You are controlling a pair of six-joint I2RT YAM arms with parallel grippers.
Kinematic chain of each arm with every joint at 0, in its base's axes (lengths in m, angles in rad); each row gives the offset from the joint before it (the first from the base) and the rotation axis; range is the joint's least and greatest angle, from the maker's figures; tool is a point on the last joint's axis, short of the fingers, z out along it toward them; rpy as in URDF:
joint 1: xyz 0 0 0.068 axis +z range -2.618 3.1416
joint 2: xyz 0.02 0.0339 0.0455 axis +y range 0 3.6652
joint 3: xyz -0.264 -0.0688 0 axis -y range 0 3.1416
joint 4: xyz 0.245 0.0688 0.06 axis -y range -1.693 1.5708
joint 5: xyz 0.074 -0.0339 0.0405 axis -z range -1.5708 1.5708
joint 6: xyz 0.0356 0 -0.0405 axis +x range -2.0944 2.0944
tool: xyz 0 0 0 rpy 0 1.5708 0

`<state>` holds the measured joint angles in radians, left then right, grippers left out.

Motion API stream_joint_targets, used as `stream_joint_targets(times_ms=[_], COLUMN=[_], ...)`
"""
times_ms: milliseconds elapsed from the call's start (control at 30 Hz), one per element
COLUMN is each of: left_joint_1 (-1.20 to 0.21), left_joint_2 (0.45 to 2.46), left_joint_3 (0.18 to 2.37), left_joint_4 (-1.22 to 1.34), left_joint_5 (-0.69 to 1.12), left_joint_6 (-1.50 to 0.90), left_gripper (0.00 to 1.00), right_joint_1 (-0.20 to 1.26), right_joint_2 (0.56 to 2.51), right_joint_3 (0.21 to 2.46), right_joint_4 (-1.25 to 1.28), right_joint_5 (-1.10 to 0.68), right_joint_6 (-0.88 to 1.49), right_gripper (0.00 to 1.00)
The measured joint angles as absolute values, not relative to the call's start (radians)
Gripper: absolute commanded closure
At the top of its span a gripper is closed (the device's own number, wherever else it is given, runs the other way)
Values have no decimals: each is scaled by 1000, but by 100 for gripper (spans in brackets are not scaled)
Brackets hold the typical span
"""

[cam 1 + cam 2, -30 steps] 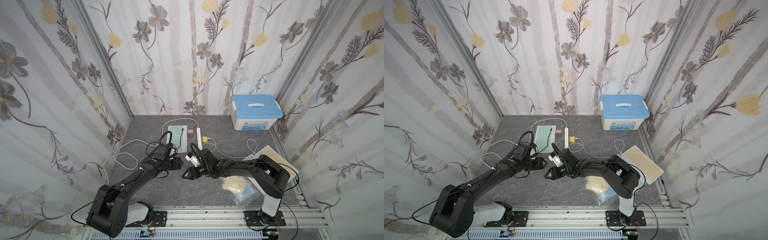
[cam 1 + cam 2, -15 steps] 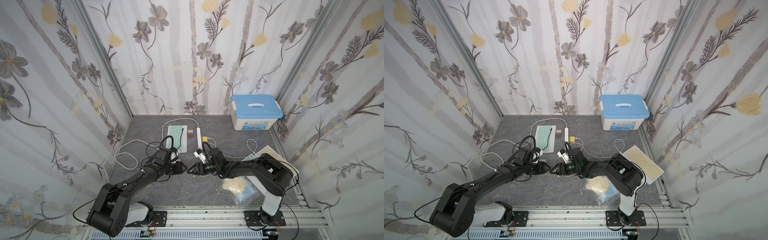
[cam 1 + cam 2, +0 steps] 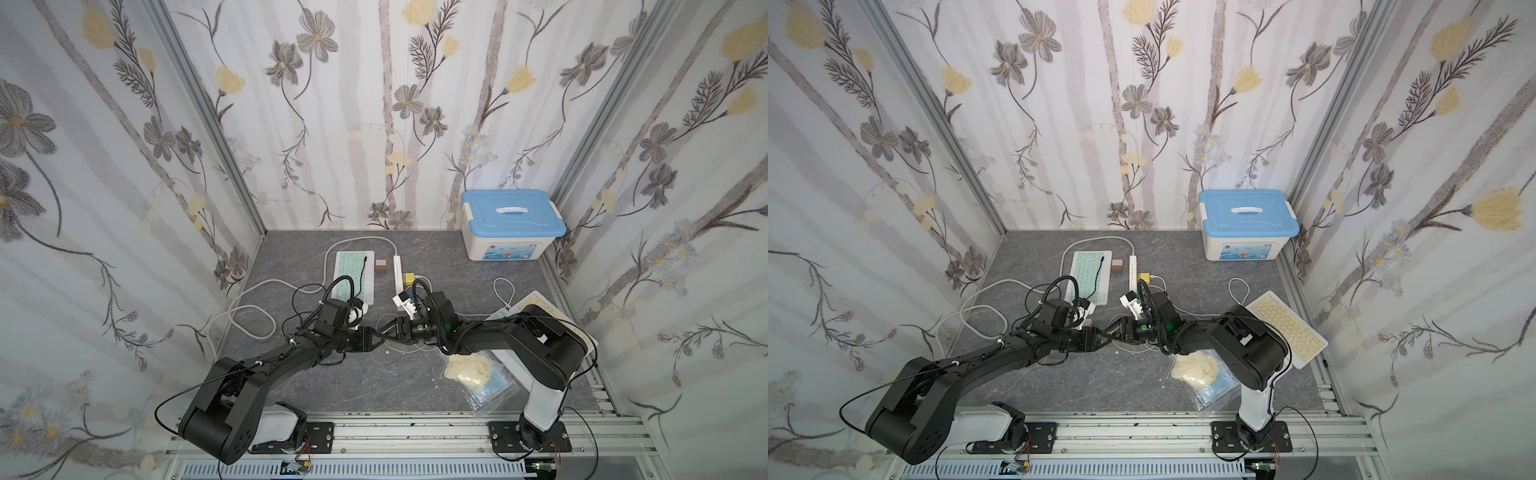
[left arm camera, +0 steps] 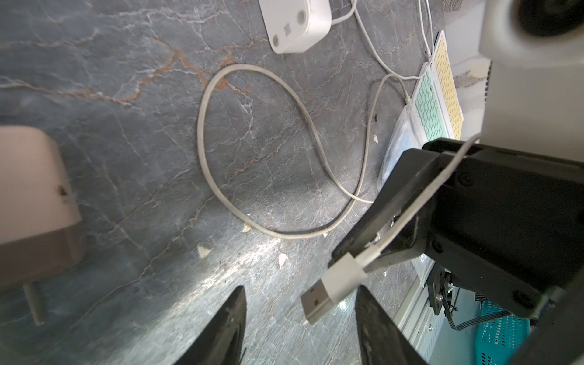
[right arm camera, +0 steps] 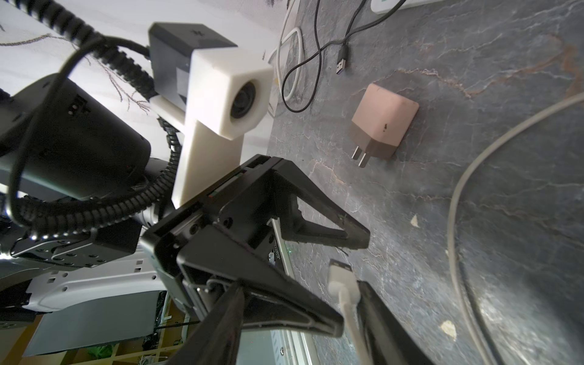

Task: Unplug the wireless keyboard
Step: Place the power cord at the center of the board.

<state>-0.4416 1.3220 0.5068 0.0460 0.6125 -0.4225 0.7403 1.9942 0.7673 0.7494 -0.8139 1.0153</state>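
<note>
Wrist views alone show USB plug between spread jaws of left gripper; right gripper likewise parted; grey marbled tabletop, floral walls.

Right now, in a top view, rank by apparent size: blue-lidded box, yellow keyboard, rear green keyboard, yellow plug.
1. blue-lidded box
2. yellow keyboard
3. rear green keyboard, farther from the camera, so unsure against the yellow one
4. yellow plug, clearly smallest
</note>
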Motion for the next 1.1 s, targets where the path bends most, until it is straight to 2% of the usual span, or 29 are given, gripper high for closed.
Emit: stream_joint_targets(times_ms=[367,467,567,633,700,900,1100], left_joint_1=[-442,-445,-445,-445,-445,-447,-448], left_joint_2=[1376,1387,1388,1388,1388,1395,1386], left_joint_3=[548,571,584,590,591,595,597], left_joint_4=[55,73,64,63,64,68,59], left_joint_5=[625,651,655,657,667,694,681], left_joint_6=[-410,-395,-381,-368,-365,-362,-358], left_gripper=[42,32,32,35,43,74,88], right_joint_1=[736,741,740,739,740,740,739], right_joint_2=[1994,1994,1994,1994,1994,1996,1997], right_joint_3=[764,758,754,750,748,749,749], right_joint_4=[775,775,786,798,801,801,801], right_joint_5=[-815,-820,-831,-834,-834,-834,-835], right_joint_6=[1031,1031,1033,1034,1035,1034,1034], right_gripper=[42,42,43,42,43,43,42])
